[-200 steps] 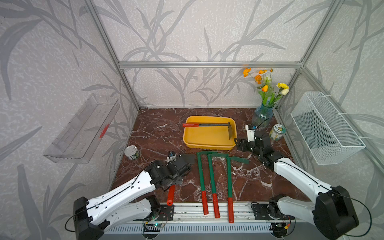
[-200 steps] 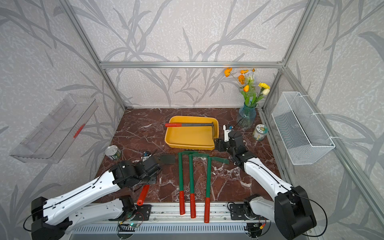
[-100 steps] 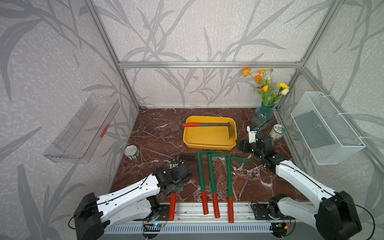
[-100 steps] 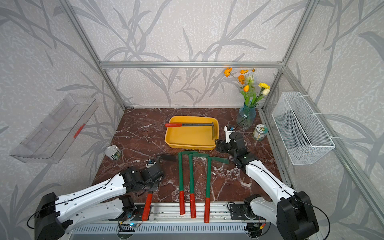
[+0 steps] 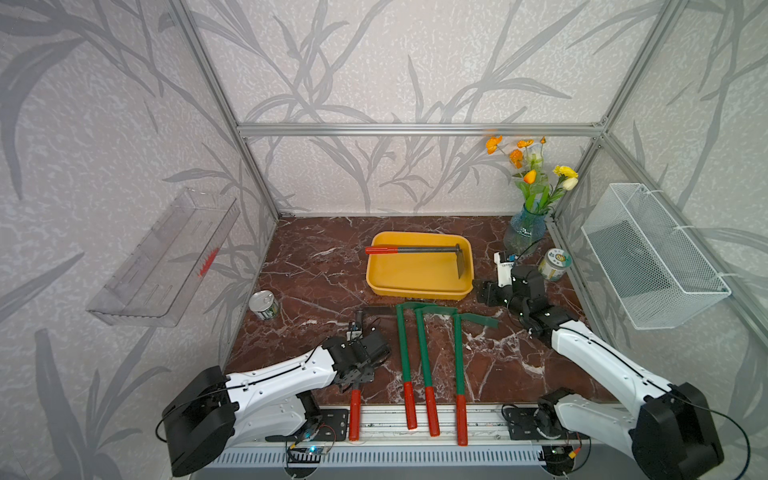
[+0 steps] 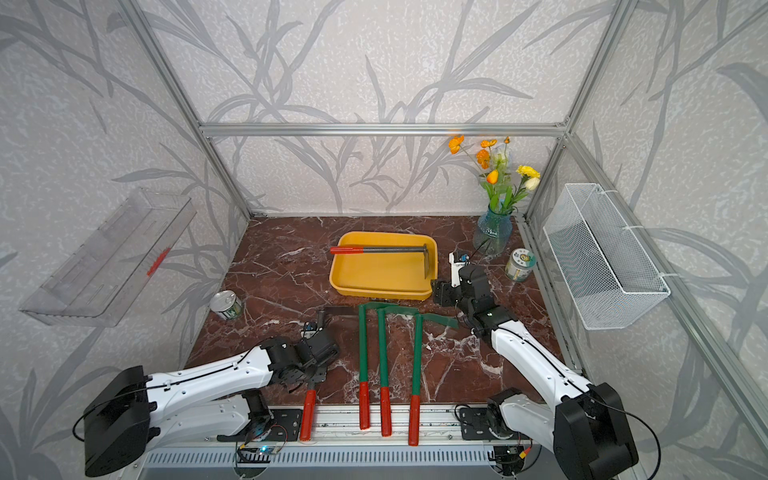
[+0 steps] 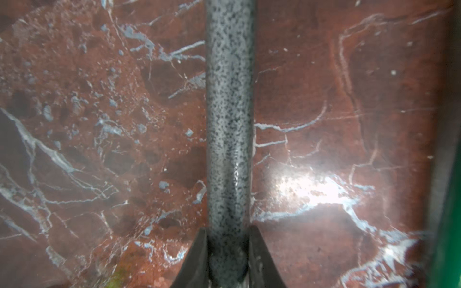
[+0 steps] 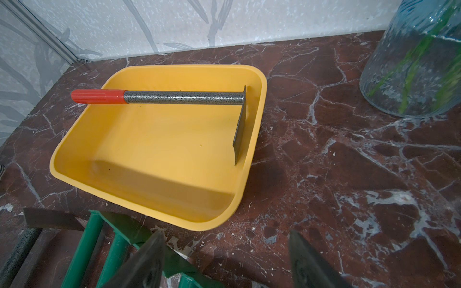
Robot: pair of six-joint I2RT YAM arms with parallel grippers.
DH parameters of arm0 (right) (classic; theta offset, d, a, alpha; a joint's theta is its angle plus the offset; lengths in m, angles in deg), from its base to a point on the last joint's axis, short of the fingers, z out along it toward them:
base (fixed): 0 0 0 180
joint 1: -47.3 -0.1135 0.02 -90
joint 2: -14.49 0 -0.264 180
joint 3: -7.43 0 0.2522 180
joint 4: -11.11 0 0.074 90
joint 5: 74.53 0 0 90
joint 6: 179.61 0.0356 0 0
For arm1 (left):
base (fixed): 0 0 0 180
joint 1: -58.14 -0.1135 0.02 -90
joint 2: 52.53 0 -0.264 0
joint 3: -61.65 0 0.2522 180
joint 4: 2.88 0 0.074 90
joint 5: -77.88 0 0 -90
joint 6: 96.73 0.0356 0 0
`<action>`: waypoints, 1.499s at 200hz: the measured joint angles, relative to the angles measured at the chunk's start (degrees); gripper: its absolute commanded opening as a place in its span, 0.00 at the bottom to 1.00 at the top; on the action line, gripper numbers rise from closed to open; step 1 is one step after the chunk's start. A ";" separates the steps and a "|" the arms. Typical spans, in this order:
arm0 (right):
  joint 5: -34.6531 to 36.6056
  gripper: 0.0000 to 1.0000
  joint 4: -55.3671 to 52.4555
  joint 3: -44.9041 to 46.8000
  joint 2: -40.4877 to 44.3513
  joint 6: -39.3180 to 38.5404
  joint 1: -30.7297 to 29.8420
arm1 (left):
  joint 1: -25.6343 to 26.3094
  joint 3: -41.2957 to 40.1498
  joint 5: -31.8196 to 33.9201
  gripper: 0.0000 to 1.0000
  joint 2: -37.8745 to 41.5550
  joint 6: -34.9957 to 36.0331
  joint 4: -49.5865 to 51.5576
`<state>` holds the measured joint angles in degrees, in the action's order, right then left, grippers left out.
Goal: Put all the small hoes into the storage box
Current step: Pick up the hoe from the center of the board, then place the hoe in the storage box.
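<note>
The left gripper (image 7: pixel 228 228), shut tight on the shaft of the hoe (image 7: pixel 229 112), has lowered it to the table beside the green hoes, its red handle over the rail (image 5: pixel 498 419), so the carry remains; the right gripper (image 8: pixel 225 233) hangs open, empty.

Flower vase (image 5: pixel 525 230), jar (image 5: pixel 555 264), tin can (image 5: pixel 264 305), wire basket (image 5: pixel 665 266), clear tray (image 5: pixel 166 257).

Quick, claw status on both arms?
Left claw: closed on the speckled grey hoe, gripping its shaft.
Right claw: open, holding nothing, near the yellow storage box.
</note>
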<state>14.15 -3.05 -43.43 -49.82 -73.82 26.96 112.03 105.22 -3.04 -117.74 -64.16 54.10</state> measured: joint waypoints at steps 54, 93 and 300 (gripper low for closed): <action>0.44 0.77 -0.07 0.00 0.00 -0.44 0.00 | -0.04 -0.07 -0.39 0.25 -4.72 -1.20 -4.52; 0.81 0.77 -0.11 0.00 0.00 -0.61 0.00 | -0.04 0.85 0.26 0.08 -6.01 -0.17 -5.33; 0.35 0.77 -0.31 0.00 1.77 -0.22 0.02 | -7.87 53.62 5.27 0.00 -9.86 42.51 25.18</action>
<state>14.50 -3.36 -43.43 -48.05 -74.03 26.99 104.16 158.83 2.23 -127.60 -21.65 79.28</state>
